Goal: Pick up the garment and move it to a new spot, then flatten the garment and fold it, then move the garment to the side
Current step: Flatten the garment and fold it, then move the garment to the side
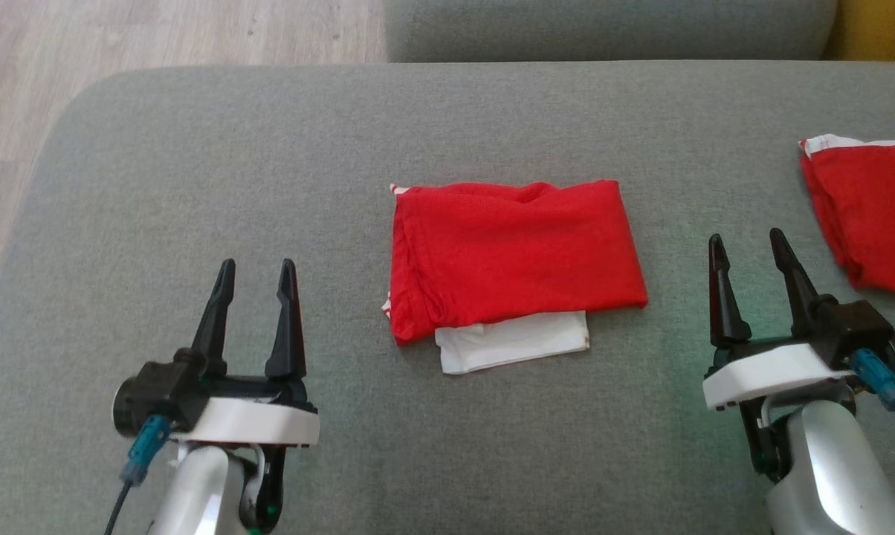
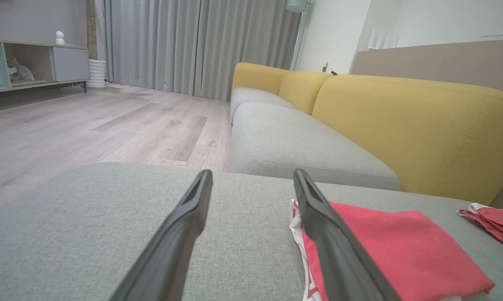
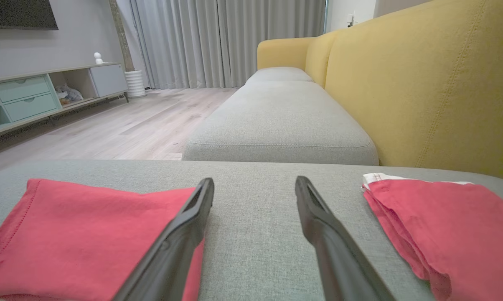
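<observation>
A red garment (image 1: pixel 514 253) lies folded into a rectangle in the middle of the grey sofa seat (image 1: pixel 269 148), with a white layer sticking out at its near edge. It also shows in the left wrist view as the garment (image 2: pixel 393 246) and in the right wrist view as the garment (image 3: pixel 88 238). My left gripper (image 1: pixel 258 271) hovers open to the garment's left, nothing between its fingers. To the garment's right, my right gripper (image 1: pixel 748 249) is open and empty too.
A second folded red garment (image 1: pixel 871 208) with a white edge lies at the seat's right side, seen also as the second garment (image 3: pixel 448 221). Yellow backrests (image 3: pixel 422 83) line the right. Wooden floor (image 1: pixel 83 44) lies beyond the seat's left edge.
</observation>
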Available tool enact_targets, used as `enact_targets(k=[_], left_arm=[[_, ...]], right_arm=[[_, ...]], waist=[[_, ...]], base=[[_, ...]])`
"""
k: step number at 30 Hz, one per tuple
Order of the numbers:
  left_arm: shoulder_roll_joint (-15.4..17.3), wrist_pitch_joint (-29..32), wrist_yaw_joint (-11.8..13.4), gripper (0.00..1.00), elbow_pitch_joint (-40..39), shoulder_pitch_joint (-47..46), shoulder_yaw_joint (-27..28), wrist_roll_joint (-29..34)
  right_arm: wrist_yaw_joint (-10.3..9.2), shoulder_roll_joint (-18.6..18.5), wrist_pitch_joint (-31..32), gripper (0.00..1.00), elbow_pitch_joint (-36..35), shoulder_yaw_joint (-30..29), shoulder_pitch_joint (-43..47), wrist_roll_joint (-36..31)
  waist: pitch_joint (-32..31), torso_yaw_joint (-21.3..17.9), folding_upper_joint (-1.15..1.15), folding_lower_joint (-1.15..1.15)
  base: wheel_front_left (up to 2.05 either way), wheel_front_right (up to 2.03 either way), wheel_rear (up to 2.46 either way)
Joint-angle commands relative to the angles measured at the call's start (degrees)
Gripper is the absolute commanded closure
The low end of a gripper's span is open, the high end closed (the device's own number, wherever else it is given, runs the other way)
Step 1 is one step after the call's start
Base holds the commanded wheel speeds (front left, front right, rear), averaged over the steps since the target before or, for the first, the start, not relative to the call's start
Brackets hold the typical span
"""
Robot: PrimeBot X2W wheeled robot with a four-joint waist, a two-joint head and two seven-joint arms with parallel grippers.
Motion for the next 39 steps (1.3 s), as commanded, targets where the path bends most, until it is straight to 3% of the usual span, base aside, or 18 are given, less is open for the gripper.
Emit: enact_targets(k=[1,11,24,25,27,32,39], left_arm=[[0.4,-0.3,0.0,0.0,-1.6,-1.6,2.1,0.0],[0.4,-0.3,-0.3,0.0,-1.5,-3.9,0.8,-0.4],[0.4,-0.3,-0.4,0.0,-0.3,-6.4,-1.3,-1.9],[0.4,-0.3,-0.4,0.0,-0.2,-6.5,-1.3,-1.9],[0.4,-0.3,-0.4,0.0,0.1,-6.7,-1.4,-1.9],[0.4,-0.3,-0.1,0.0,0.3,-6.5,-1.3,-1.4],[0.4,-0.3,-0.4,0.0,0.2,-6.0,-1.2,0.2]], right_arm=[[-0.04,0.1,-0.6,0.0,-2.0,1.6,-1.4,0.1],[-0.04,0.1,4.8,0.0,3.9,1.9,-6.9,0.1],[-0.04,0.1,13.9,0.0,21.1,8.3,-15.1,0.8],[-0.04,0.1,14.3,0.2,22.0,8.8,-15.5,0.9],[-0.04,0.1,14.7,1.0,23.4,9.7,-16.1,1.3],[-0.04,0.1,12.5,1.0,24.7,9.9,-17.4,-0.1],[-0.04,0.1,9.2,1.0,22.0,7.2,-18.2,-7.6]], waist=[[0.3,0.3,0.0,0.0],[3.6,2.8,0.0,0.0],[7.5,7.3,0.0,0.0],[7.5,7.4,0.0,0.0],[7.4,7.6,0.0,0.0],[6.3,6.5,0.0,0.0],[4.1,2.1,0.0,0.0]], base=[[0.0,0.0,0.0],[0.0,0.0,0.0],[0.0,0.0,0.0],[0.0,0.0,0.0],[0.0,0.0,0.0],[0.0,0.0,0.0],[0.0,0.0,0.0]])
